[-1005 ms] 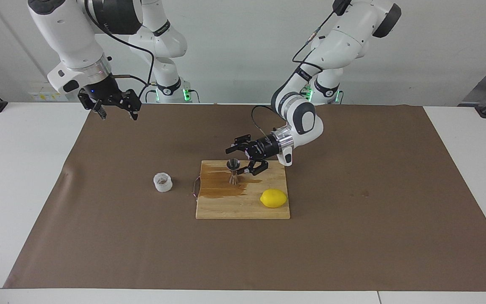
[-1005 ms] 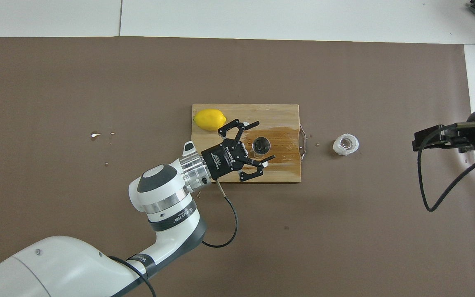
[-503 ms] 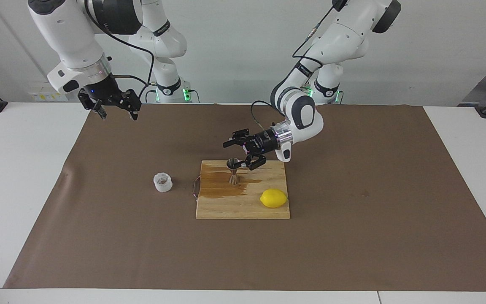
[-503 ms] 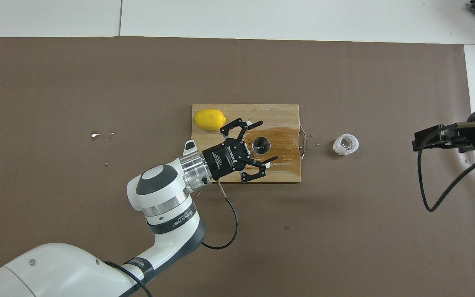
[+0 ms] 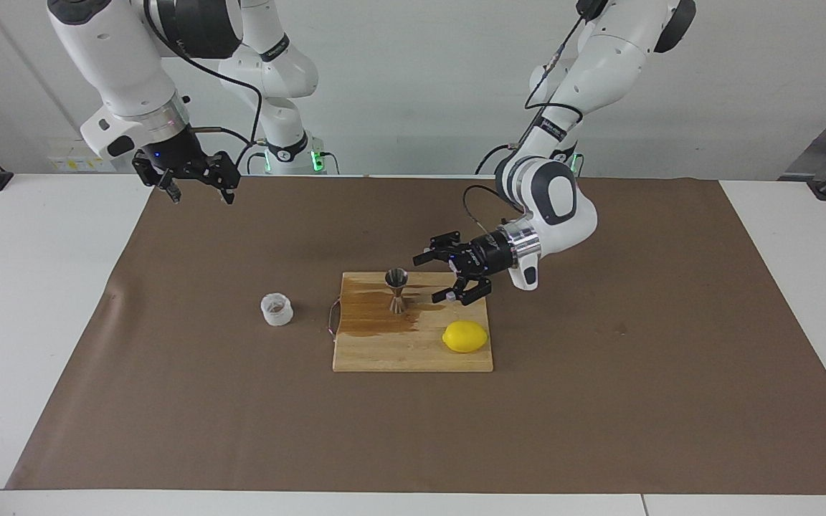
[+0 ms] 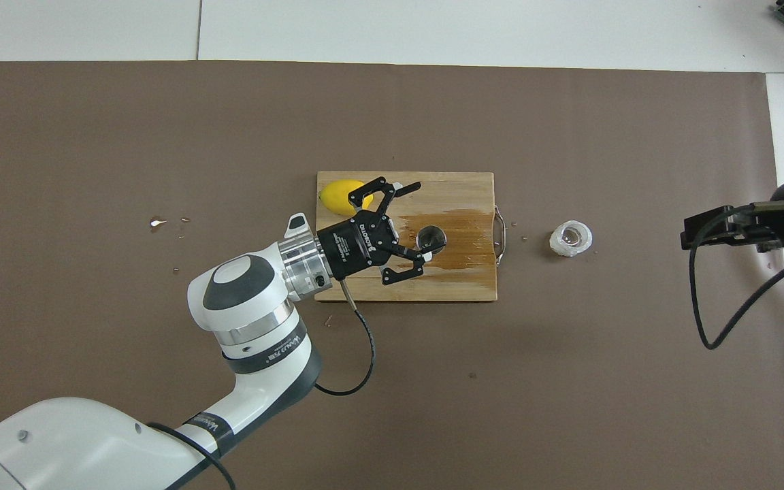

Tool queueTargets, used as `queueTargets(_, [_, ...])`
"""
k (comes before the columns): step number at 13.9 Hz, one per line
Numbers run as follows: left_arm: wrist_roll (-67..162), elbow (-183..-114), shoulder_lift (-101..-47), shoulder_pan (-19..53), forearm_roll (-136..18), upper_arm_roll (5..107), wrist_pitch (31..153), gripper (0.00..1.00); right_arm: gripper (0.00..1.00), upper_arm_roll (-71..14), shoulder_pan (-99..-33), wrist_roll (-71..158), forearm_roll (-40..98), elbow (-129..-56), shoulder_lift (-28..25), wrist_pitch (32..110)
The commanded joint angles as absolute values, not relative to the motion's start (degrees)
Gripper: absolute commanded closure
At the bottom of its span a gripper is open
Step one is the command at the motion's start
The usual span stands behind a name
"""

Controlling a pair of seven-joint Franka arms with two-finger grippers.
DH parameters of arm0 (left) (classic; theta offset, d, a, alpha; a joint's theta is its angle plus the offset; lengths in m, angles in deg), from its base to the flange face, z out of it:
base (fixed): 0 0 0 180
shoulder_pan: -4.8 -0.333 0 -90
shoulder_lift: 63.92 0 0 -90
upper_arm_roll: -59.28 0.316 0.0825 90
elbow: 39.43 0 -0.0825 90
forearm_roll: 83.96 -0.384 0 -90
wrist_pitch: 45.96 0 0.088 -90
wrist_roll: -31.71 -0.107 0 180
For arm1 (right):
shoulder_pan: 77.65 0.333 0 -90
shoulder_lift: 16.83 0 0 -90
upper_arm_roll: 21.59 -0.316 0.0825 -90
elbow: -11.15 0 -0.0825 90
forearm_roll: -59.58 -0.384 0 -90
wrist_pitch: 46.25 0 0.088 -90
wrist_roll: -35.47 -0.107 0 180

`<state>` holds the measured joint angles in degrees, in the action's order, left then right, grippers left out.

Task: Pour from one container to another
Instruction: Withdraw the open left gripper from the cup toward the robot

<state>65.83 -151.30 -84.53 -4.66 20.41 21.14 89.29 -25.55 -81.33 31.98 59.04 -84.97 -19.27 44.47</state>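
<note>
The steel jigger point(image 5: 397, 290) stands upright on the wooden cutting board point(image 5: 413, 351), in a wet patch; it also shows in the overhead view point(image 6: 431, 239). The whitish plastic cup point(image 5: 276, 309) stands on the brown mat beside the board, toward the right arm's end, and shows in the overhead view point(image 6: 571, 238). My left gripper point(image 5: 436, 276) is open and empty, well above the board near the jigger, apart from it; it also shows in the overhead view point(image 6: 414, 219). My right gripper point(image 5: 198, 188) waits open and empty, high over the mat's edge.
A yellow lemon point(image 5: 465, 336) lies on the board's corner toward the left arm's end, partly under the left gripper in the overhead view point(image 6: 336, 195). The brown mat point(image 5: 599, 401) covers the table. A few water drops point(image 6: 157, 221) lie on the mat.
My left gripper has drawn back from around the jigger toward the left arm's end, still open. The jigger stays standing. The right arm has not moved.
</note>
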Motion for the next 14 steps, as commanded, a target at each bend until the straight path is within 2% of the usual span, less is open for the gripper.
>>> queueTargets(1, [70.81, -150.44, -83.79, -7.32, 9.69, 21.14, 89.65, 0.0, 0.0, -25.9, -82.04, 31.25, 58.27, -85.88, -19.91, 45.42])
queueTargets(5, [76.26, -148.77, -83.79, -10.75, -13.86, 21.14, 88.86, 0.0, 0.0, -25.9, -82.04, 31.34, 58.27, -85.97, -19.82, 45.42])
queueTargets(8, [77.5, -148.33, -83.7, -11.98, -20.66, 21.23, 88.69, 0.0, 0.0, -25.9, -82.04, 31.25, 58.27, -85.97, -19.91, 45.5])
queueTargets(11, [77.41, -147.54, -82.82, -13.56, -36.27, 21.23, 87.99, 0.0, 0.0, -25.72, -82.3, 31.07, 58.27, -86.05, -20.34, 43.93])
queueTargets(14, [77.15, -147.36, -80.89, -14.45, -45.7, 21.23, 86.23, 0.0, 0.0, -25.72, -83.36, 31.43, 58.27, -85.97, -20.35, 43.84])
